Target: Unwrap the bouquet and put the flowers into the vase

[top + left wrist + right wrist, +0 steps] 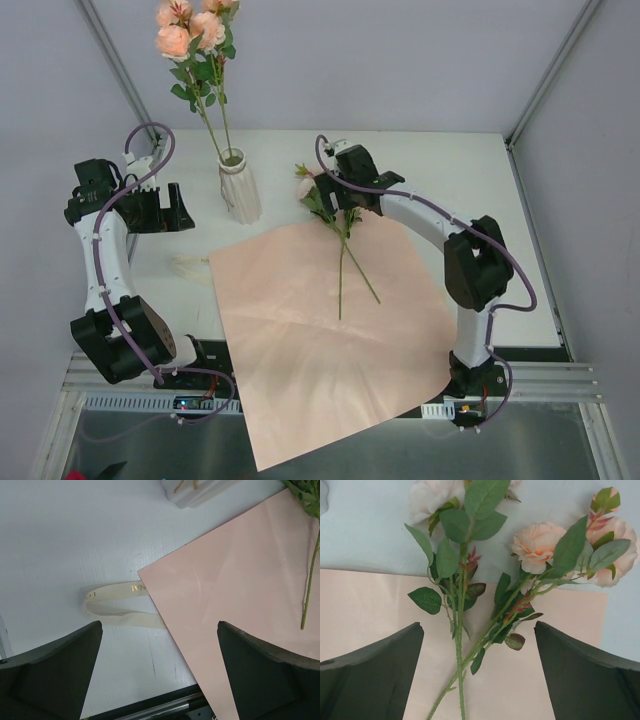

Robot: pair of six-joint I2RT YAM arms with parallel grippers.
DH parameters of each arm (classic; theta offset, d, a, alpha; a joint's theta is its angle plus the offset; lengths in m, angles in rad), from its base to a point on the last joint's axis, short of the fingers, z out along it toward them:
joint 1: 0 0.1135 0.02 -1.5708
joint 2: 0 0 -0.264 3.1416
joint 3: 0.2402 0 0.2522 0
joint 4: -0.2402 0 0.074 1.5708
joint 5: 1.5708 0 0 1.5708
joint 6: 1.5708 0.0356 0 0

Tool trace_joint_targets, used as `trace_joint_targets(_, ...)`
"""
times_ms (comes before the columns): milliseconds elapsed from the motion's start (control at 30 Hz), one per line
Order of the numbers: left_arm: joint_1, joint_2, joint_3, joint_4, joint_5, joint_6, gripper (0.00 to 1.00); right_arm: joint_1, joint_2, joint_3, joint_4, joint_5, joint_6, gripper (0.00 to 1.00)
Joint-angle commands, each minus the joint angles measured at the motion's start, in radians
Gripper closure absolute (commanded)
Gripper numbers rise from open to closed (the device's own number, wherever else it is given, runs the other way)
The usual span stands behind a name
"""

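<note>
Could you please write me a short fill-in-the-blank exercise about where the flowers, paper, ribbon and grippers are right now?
The pink paper lies spread out with ____ loose flower stems on it.
In the top view, the cream ribbon lies at the paper's ____ edge.
The white vase holds other flowers and stands ____.
The left gripper and right gripper both have jaws ____.
Missing words: two; left; upright; open.

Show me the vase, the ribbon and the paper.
vase (241, 192), top view, on its ribbed body.
ribbon (112, 591), left wrist view, on the loop's upper band.
paper (320, 350), top view, on its bare middle.
</note>
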Motion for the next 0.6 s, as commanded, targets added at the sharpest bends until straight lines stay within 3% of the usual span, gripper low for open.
trace_joint_targets(0, 0.009, 0.008, 0.035, -0.019, 0.044, 0.04, 0.01, 0.057, 0.031, 0.077, -0.081, 0.117, -0.053, 0.03)
trace_joint_targets(33, 0.008, 0.011, 0.038, -0.018, 0.044, 0.04, 0.01, 0.054, 0.045, 0.077, -0.081, 0.105, -0.045, 0.02)
trace_joint_targets(300, 0.008, 0.024, 0.035, -0.018, 0.064, 0.047, 0.01, 0.069, 0.099, 0.117, -0.089, 0.086, -0.036, 0.21)
trace_joint_targets(567, 0.009, 0.037, 0.021, -0.019, 0.042, 0.047, 0.01, 0.068, 0.16, 0.115, -0.08, 0.031, 0.012, 0.27)
